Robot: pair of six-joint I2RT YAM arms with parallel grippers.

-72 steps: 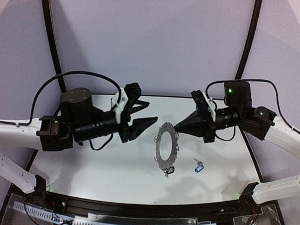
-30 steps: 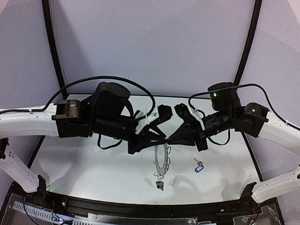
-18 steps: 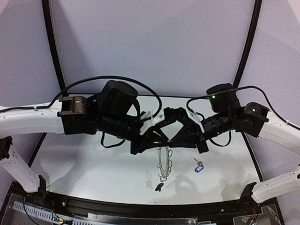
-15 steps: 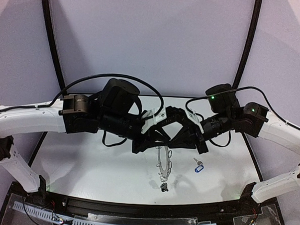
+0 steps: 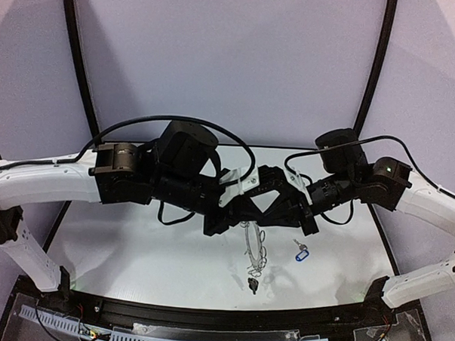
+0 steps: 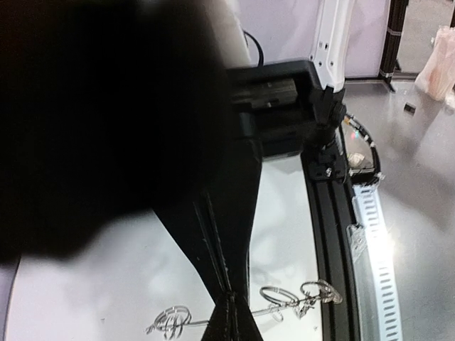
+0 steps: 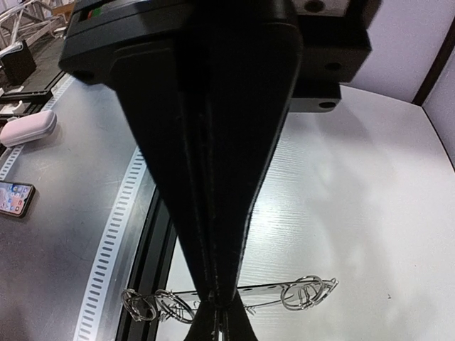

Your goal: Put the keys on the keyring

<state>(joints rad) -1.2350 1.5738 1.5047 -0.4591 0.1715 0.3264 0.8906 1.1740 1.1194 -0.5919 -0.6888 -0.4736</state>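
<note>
The keyring [image 5: 252, 244] hangs edge-on above the table's middle, held at its top edge from both sides. My left gripper [image 5: 242, 219] is shut on it from the left, and my right gripper [image 5: 260, 217] is shut on it from the right. A black-headed key [image 5: 253, 285] dangles from the ring's lowest loop. The blue-tagged key [image 5: 301, 254] lies loose on the table to the right. In the left wrist view the gripper [image 6: 229, 300] pinches the thin ring [image 6: 313, 293]. In the right wrist view the gripper [image 7: 217, 302] pinches the ring [image 7: 274, 289] in the same way.
The white table [image 5: 133, 249] ends in a black rail [image 5: 206, 317] at the near edge. The two arms cross the table's middle and their fingertips almost touch. Off the table, a phone [image 7: 14, 199] and a white case [image 7: 28, 129] lie on a grey surface.
My left gripper has closed its jaws on the ring's top beside the right gripper. Both arms and the ring drifted slightly right, and the dangling black key swung a little.
</note>
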